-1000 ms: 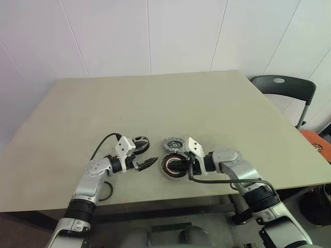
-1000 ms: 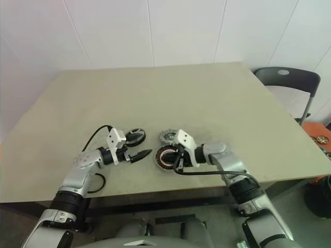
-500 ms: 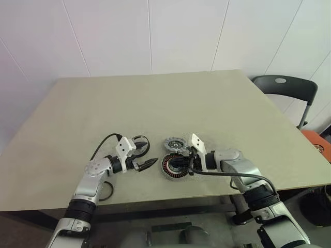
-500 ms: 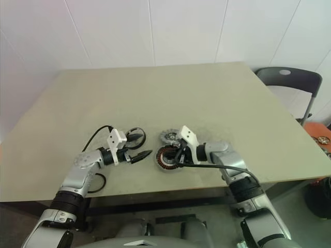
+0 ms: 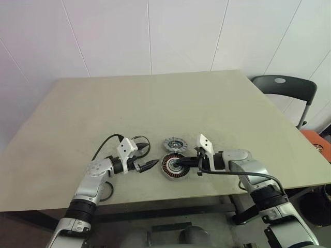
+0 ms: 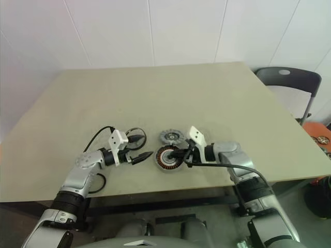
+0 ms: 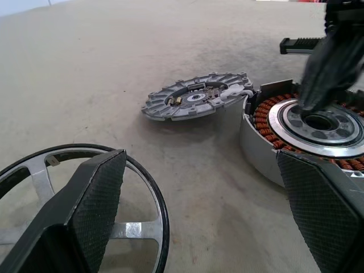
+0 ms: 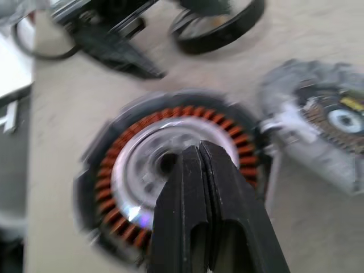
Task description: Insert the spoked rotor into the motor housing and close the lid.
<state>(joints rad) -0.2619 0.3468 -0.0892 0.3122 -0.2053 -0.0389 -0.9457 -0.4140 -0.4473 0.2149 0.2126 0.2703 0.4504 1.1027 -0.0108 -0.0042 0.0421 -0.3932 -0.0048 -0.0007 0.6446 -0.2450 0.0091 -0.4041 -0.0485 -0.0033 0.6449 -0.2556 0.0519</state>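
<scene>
Your right gripper [image 5: 182,164], clenched empty, has drawn rightward, tips over the housing [image 5: 174,167] hub; left gripper [image 5: 147,165] gapes with one finger against the tilted rotor [image 5: 139,145]; lid [image 5: 175,144] waits behind; insertion not yet begun.

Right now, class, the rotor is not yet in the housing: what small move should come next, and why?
Probably the left end effector should close on the spoked rotor: its fingers stand open, the ring leans on one finger, tilted. The right end effector, shut, rests its tip at the hub of the motor housing, and must clear away first. The lid lies beside it.
</scene>
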